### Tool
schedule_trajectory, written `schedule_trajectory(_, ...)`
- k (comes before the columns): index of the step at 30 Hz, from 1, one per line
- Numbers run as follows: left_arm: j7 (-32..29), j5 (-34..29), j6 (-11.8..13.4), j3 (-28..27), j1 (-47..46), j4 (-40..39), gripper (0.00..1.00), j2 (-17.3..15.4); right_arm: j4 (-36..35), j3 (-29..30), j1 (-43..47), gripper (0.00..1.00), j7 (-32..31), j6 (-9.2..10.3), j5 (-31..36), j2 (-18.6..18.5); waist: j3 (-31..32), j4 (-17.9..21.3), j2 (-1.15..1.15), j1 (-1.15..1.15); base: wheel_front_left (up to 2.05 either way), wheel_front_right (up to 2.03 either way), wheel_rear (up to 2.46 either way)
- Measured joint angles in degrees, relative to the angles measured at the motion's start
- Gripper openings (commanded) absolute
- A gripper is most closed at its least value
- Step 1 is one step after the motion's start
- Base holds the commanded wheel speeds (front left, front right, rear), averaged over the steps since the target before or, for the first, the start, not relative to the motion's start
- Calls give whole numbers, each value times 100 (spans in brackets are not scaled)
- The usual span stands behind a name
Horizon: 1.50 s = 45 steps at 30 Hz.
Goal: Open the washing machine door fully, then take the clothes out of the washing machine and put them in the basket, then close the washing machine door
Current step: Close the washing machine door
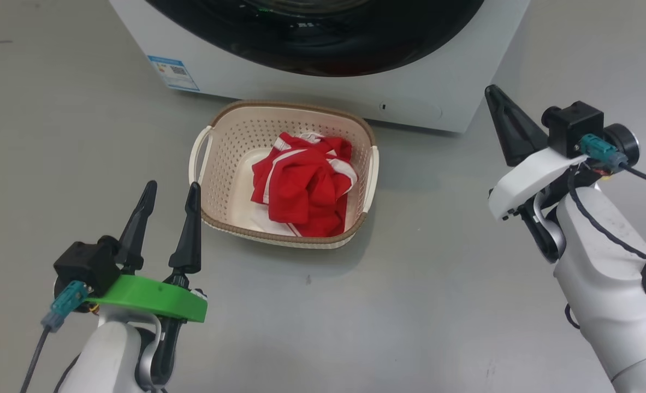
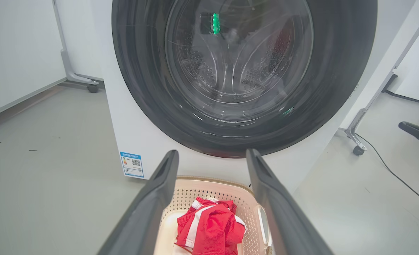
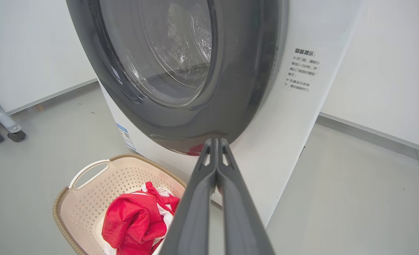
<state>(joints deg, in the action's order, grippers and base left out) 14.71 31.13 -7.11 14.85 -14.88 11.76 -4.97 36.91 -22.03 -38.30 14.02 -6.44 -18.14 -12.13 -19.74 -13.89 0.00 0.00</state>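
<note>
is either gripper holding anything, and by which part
Nothing is held: the left gripper is open and empty, the right gripper shut on nothing; the clothes lie in the basket.

Left claw [image 1: 171, 186] (green bracket [image 1: 148, 297]) and right claw [image 1: 495, 97] are black.

door [image 2: 145, 106] glossy black rim | basket [image 1: 230, 136] perforated plastic | clothes [image 1: 301, 185] soft cloth

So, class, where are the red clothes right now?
In the head view the clothes lie bunched in the basket, toward its right side, on the floor just before the washing machine.
</note>
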Motion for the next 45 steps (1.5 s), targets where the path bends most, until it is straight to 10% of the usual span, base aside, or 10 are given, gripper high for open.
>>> schedule_trajectory(33, 0, -304, -1, -223, 1268, 135, 100, -49, -1875, 1121, 2994, 0, 43, 510, -313, 308, 1853, 1755, 0, 0, 0, 0, 0)
schedule_trajectory(34, -1, -292, -1, -243, 1276, 162, 100, -14, -1908, 1143, 3067, 28, 43, 511, -339, 314, 1865, 1768, 0, 0, 0, 0, 0)
schedule_trajectory(35, -1, -290, -1, -264, 1284, 192, 100, 16, -1950, 1171, 3141, 97, 43, 517, -355, 319, 1873, 1777, 0, 0, 0, 0, 0)
schedule_trajectory(45, -1, -302, 0, -552, 1321, 178, 100, 68, -2347, 1222, 3489, 100, 43, 560, -333, 366, 1872, 1762, 0, -1, 0, 0, 0)
